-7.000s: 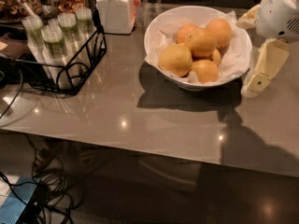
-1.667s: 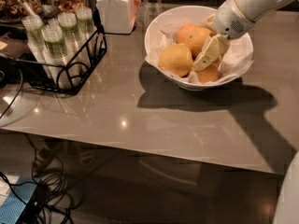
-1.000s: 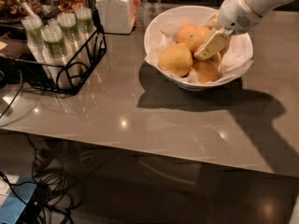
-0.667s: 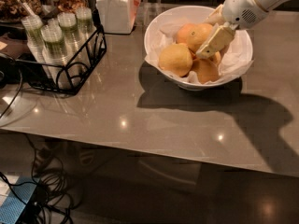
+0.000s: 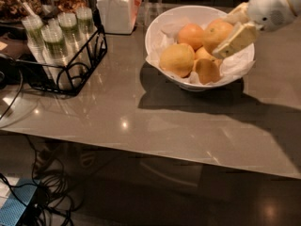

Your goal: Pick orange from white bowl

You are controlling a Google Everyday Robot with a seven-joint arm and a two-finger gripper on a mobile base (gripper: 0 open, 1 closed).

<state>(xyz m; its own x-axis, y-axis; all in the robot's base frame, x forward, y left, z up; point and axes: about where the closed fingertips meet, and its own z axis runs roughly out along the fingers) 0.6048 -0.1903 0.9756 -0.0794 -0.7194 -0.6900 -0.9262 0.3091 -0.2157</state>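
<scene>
The orange (image 5: 216,32) is over the back right of the fruit pile in the white bowl (image 5: 155,29), which has a crumpled paper liner. My gripper (image 5: 222,37) reaches in from the upper right and sits at the orange's right side. One finger (image 5: 236,14) is above the orange and the other (image 5: 235,40) crosses its lower right. The jaws are closed on the orange. The orange is lifted off the other fruit.
Other fruit share the bowl: a pinkish-orange one (image 5: 190,34), a paler yellowish one (image 5: 178,59) and smaller ones (image 5: 207,70). A white square jar (image 5: 117,11) stands at the back. A black wire rack (image 5: 70,55) of cups is on the left. Cables lie on the floor.
My gripper has moved slightly down and to the left, from beside the bowl on the right to the right side of the orange. The orange has moved right from the top of the pile.
</scene>
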